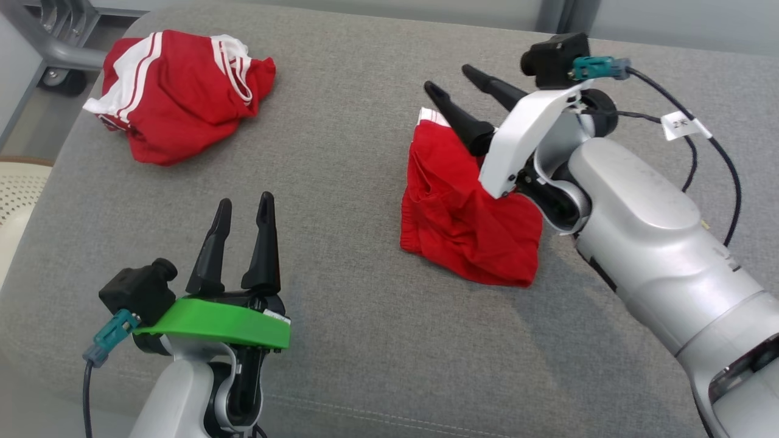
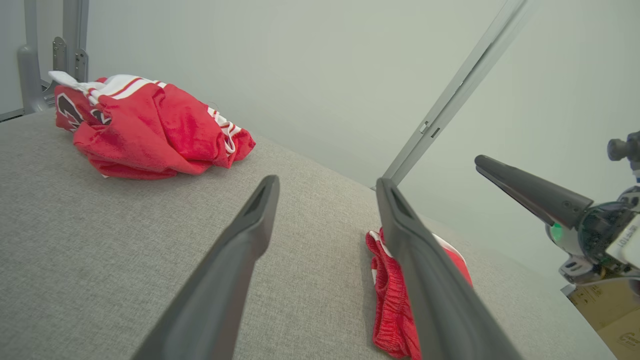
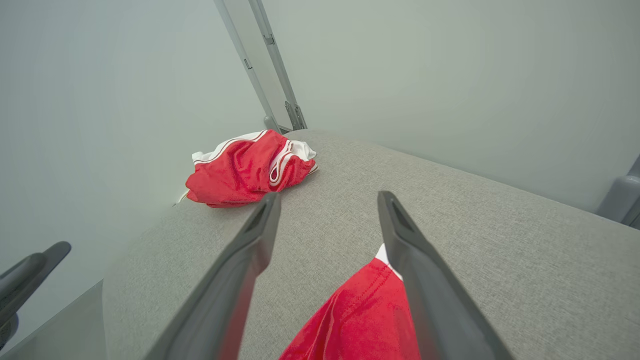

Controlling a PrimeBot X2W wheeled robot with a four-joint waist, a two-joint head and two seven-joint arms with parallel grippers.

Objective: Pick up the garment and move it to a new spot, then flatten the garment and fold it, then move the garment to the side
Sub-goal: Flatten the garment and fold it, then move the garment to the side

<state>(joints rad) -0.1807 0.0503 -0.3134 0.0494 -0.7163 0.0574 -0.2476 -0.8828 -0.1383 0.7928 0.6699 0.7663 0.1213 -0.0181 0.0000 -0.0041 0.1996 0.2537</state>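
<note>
A folded red garment (image 1: 462, 225) with a white band at its far edge lies on the grey cushion (image 1: 341, 152), right of centre. My right gripper (image 1: 449, 77) hovers just above its far end, jaws open, holding nothing; in the right wrist view the red cloth (image 3: 360, 310) lies below and between the open fingers (image 3: 250, 260). My left gripper (image 1: 245, 201) stands open and empty at the near left, well apart from the garment (image 2: 390, 295), which lies partly behind its right finger (image 2: 425, 270).
A second red garment (image 1: 176, 91) with white stripes lies crumpled at the far left corner of the cushion. A grey metal frame (image 1: 61, 48) with a castor stands beyond that corner. A pale perforated seat (image 1: 15, 188) sits off the left edge.
</note>
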